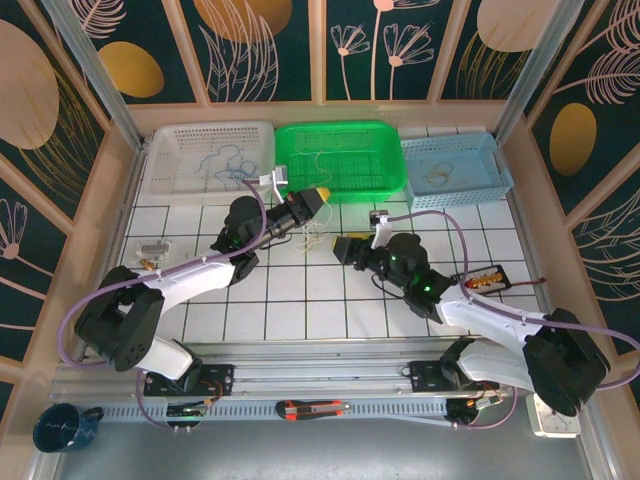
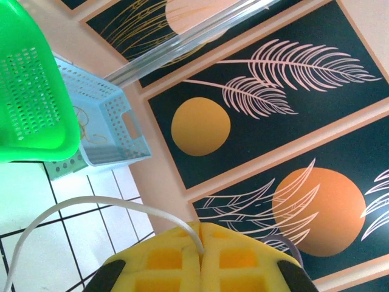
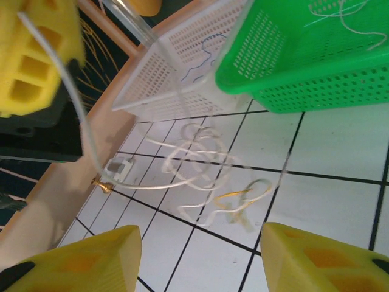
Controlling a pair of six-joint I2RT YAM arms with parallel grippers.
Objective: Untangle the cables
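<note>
Three baskets (image 1: 200, 127) (image 1: 340, 126) (image 1: 450, 140) stand behind one clump of cables (image 1: 312, 237).

Glossy white tiles on the table (image 1: 300, 300), shiny perforated green plastic basket (image 3: 292, 91), smooth whitish plastic-sheathed cables (image 3: 200, 159).

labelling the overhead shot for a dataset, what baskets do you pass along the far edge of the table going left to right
white basket → green basket → blue basket

three baskets (image 1: 160, 135) (image 1: 340, 127) (image 1: 450, 142), two claws (image 1: 322, 193) (image 1: 343, 247), one clump of cables (image 1: 312, 236), one mug (image 1: 62, 428).
</note>
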